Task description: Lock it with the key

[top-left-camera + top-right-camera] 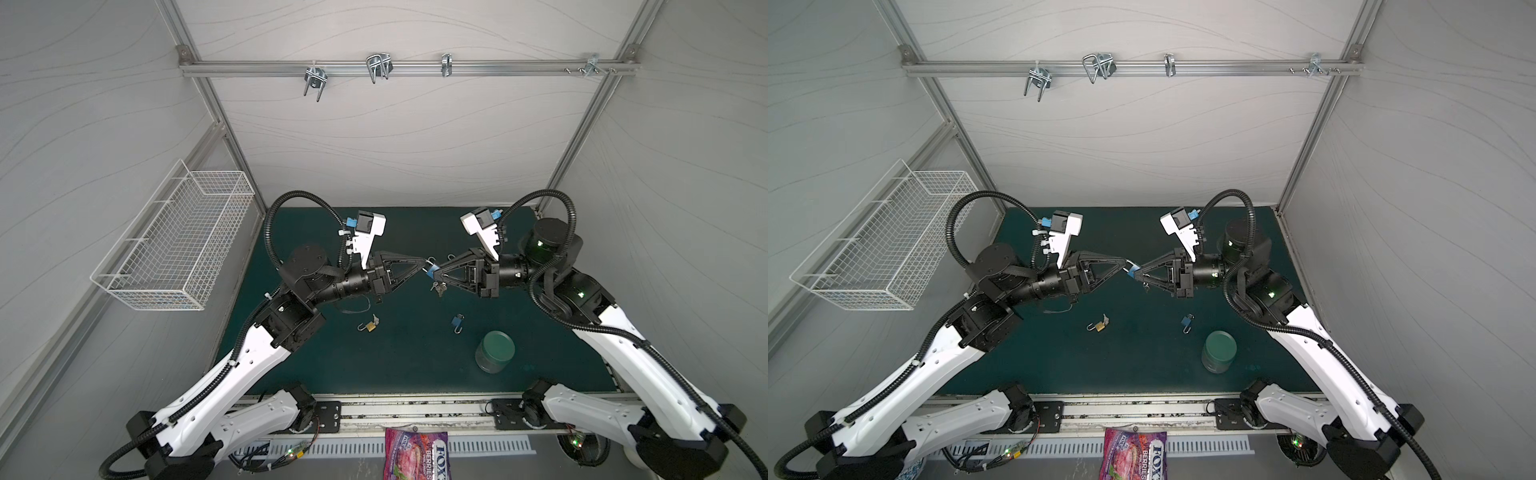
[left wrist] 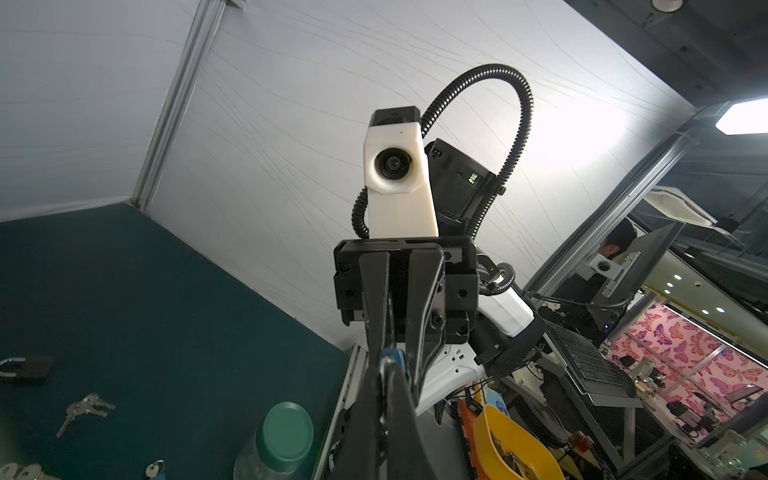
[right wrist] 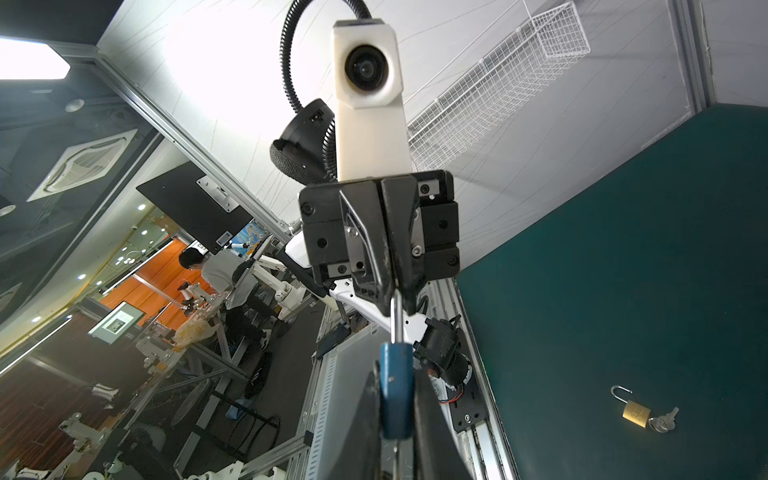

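Tabletop work cell with a dark green mat (image 1: 415,365), seen from above. Two robot arms reach in from the near edge and meet tip to tip in the air over the middle of the mat. The right gripper (image 1: 437,274) is closed around the body of a small blue padlock (image 1: 431,272), pinching it from two sides. The left gripper (image 1: 424,263) is clenched on the padlock's silver shackle (image 3: 396,320).

The padlock hangs between them, clear of the mat. Its long axis lies along the line from one gripper to the other, with the body toward the right arm and the shackle toward the left. Neither arm is nearer, since both hold it. Judging from this, locking depends on pressing shackle and body together along that line. Whether the shackle is already seated cannot be told.

The body is plain blue with rounded edges. A bunch of keys (image 1: 439,286) dangles just under it. Whether one sits in the keyhole is too small to see.
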Tool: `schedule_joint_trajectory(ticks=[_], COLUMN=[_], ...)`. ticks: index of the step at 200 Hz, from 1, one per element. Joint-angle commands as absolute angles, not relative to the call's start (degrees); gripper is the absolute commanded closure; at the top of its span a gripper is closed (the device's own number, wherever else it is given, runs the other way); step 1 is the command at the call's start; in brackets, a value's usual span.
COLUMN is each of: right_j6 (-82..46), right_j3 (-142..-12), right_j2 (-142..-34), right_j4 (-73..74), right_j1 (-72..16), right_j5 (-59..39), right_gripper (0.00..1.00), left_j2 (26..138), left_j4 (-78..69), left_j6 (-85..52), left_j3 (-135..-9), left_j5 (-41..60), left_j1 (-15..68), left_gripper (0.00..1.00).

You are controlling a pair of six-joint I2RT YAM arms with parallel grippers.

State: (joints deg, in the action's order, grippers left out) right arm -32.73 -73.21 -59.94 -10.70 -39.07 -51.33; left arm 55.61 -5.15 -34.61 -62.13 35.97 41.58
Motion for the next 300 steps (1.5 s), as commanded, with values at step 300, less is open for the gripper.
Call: schedule_joint_trajectory(ticks=[300], right_j6=[-22.15], right_j3=[-73.49], right_j2=[-56.59], right_j4=[-18.79], right_j1=[-34.01], right_j5=[-50.59], right_gripper=[1.0], left_j2=[54.65], left_j4=[10.37], left_j6=[-30.31], left_j3=[-65.37], left_j5=[34.7], left_j1=[42.9], left_gripper=[0.63])
